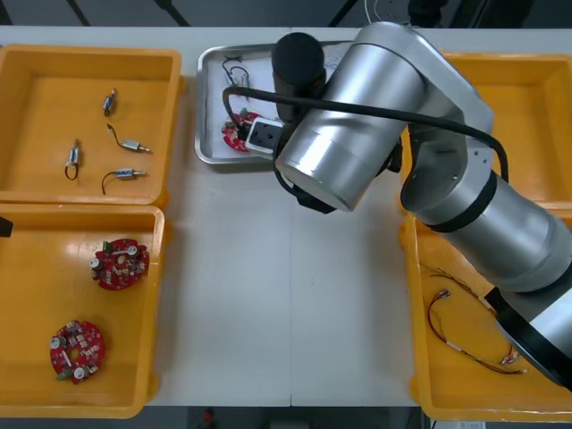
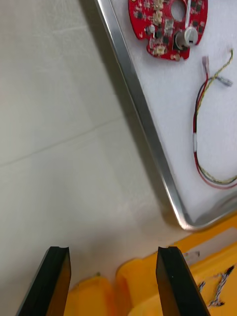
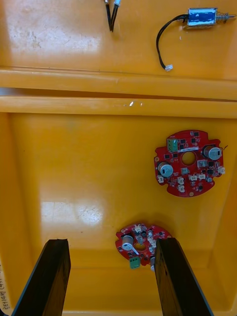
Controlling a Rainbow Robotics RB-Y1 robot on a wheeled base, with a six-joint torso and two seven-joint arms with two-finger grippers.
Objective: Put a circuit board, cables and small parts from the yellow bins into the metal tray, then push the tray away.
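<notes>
In the metal tray (image 2: 148, 133), circuit board (image 2: 165, 27) and cable (image 2: 197, 143); right pincer (image 2: 113, 252) beside it, left pincer (image 3: 112, 247) over yellow bin (image 3: 74, 163), both spread.

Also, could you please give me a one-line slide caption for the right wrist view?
Open right tool hovers over the table beside the tray holding a board and cable.

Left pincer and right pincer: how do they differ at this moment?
The left pincer hangs over a yellow bin holding circuit boards; the right pincer hangs over the table beside the metal tray. A circuit board lies close by the left pincer's fingers; the right pincer's nearest board lies farther off, inside the tray. Both are open and empty.
</notes>
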